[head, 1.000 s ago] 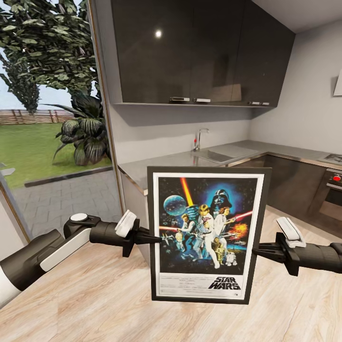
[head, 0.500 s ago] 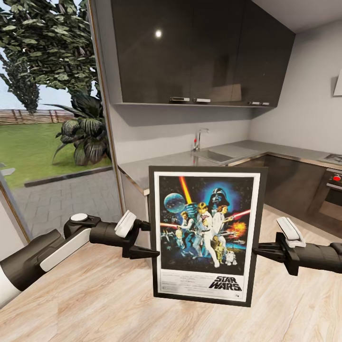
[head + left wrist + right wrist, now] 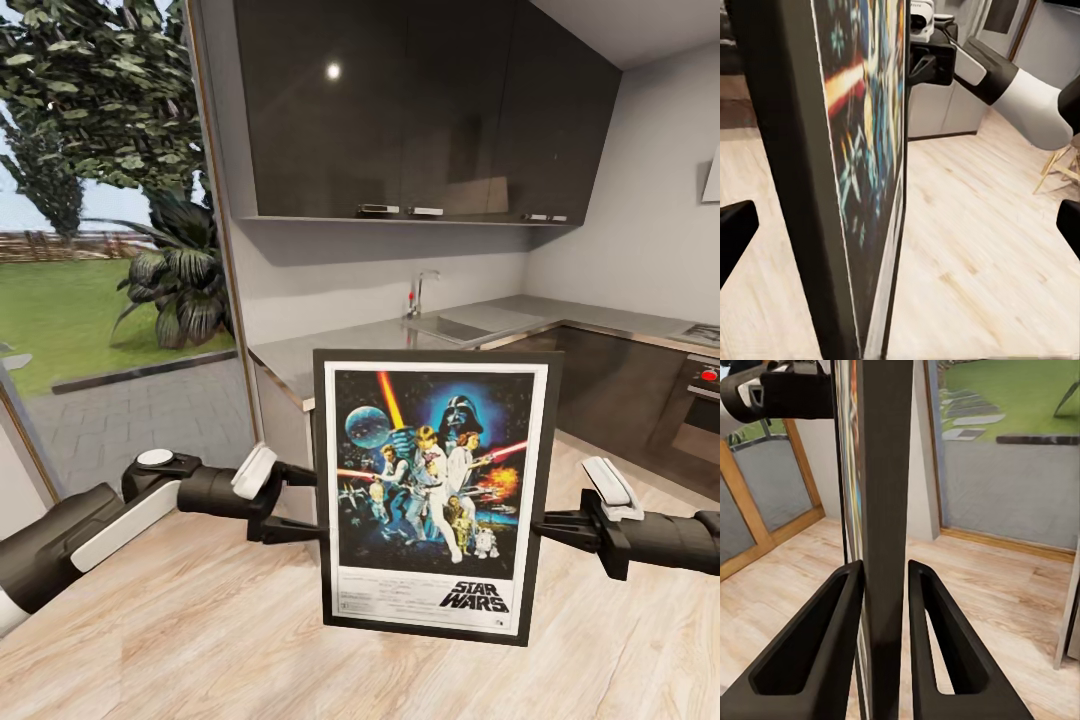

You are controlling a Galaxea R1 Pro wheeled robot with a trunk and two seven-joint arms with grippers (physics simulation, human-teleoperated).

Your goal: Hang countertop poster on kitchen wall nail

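The poster (image 3: 432, 495), a Star Wars picture in a thin black frame, hangs upright above the wood floor in the head view. My right gripper (image 3: 545, 525) is shut on its right edge; in the right wrist view both fingers (image 3: 832, 637) press the dark frame (image 3: 885, 510). My left gripper (image 3: 318, 500) is open at the poster's left edge. Its fingertips (image 3: 735, 236) stand wide apart on either side of the poster (image 3: 862, 172) without touching it. Behind lies the grey kitchen countertop (image 3: 380, 345).
A sink with a chrome tap (image 3: 425, 292) is set into the countertop under glossy dark wall cabinets (image 3: 420, 110). A large glass pane (image 3: 100, 250) fills the left side. An oven (image 3: 700, 405) sits at the right. Light plank floor (image 3: 200, 640) spreads below.
My left gripper let go of the poster's left edge, opened and drew back a little to the left. The poster tilted slightly and now hangs from the right gripper alone.
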